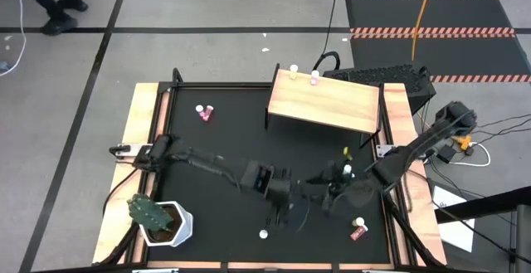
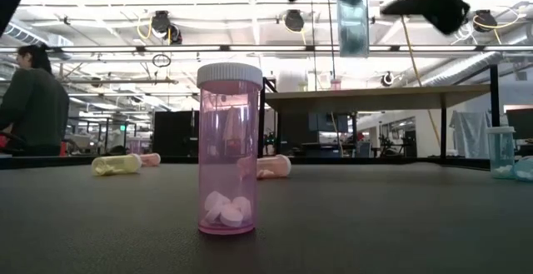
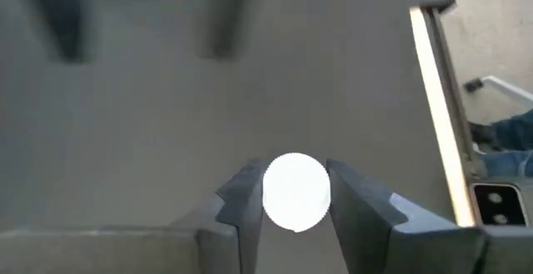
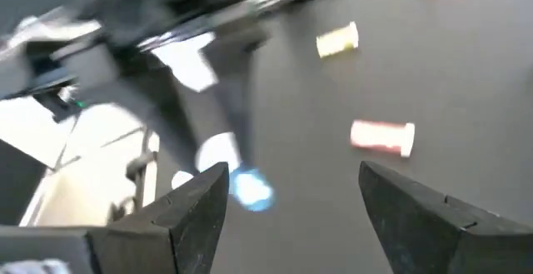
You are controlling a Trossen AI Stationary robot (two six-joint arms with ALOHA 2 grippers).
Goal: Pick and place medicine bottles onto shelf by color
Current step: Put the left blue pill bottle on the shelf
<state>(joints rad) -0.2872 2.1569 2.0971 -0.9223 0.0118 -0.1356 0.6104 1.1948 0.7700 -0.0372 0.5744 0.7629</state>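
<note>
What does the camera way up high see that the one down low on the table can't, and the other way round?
Only the high view shows the cactus in its white pot and both whole arms. Only the low view shows the white pills inside the upright pink bottle and the teal bottle up in the air. The left pincer grips its white cap, and the right pincer is open nearby. Both views show the wooden shelf and pink bottles lying on the table.
</note>
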